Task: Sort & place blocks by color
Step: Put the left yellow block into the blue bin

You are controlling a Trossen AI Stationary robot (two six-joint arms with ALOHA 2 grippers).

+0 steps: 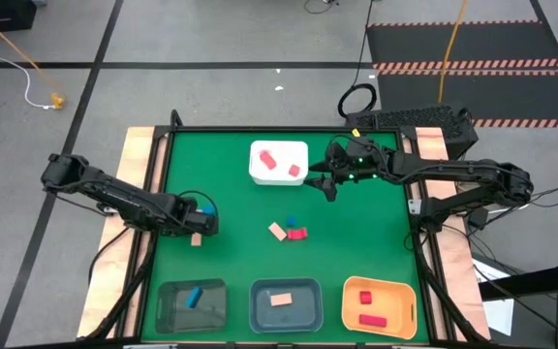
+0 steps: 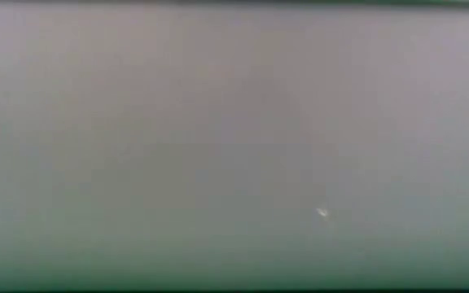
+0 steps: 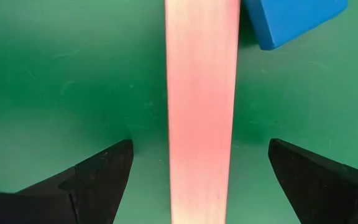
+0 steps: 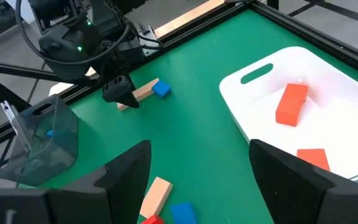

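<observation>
On your green-topped counter [image 1: 231, 208] you have four containers. The white rectangular tray [image 1: 279, 162] sits at the far middle and holds two red blocks [image 1: 266, 155]; in the right wrist view they show as one upright-tilted bar [image 4: 291, 104] and one flatter piece [image 4: 314, 158]. Along the near edge stand three bins: a clear grey bin [image 1: 193, 303] on the left with one blue block [image 1: 194, 296], a dark grey bin [image 1: 286, 303] in the middle with one tan wooden block [image 1: 281, 300], and a yellow-orange bin [image 1: 379, 307] on the right with two red blocks [image 1: 372, 320].

Loose in the middle of the counter lie three blocks close together: one tan wooden bar [image 1: 277, 231], one small blue cube [image 1: 292, 222] and one red block [image 1: 298, 234].

Your left gripper [image 1: 201, 225] is low over the left part of the counter. Its fingers [image 3: 98, 180] are spread apart on either side of a long tan wooden bar [image 3: 202, 112] that lies flat on the green surface, neither finger touching it. One blue block [image 3: 291, 22] lies just beside the bar's far end; the right wrist view shows the same pair, bar [image 4: 143, 93] and blue cube [image 4: 161, 89], touching or nearly so.

Your right gripper [image 1: 325, 184] hangs just right of the white tray, fingers apart and holding nothing.

The low view shows only a blank grey blur.
</observation>
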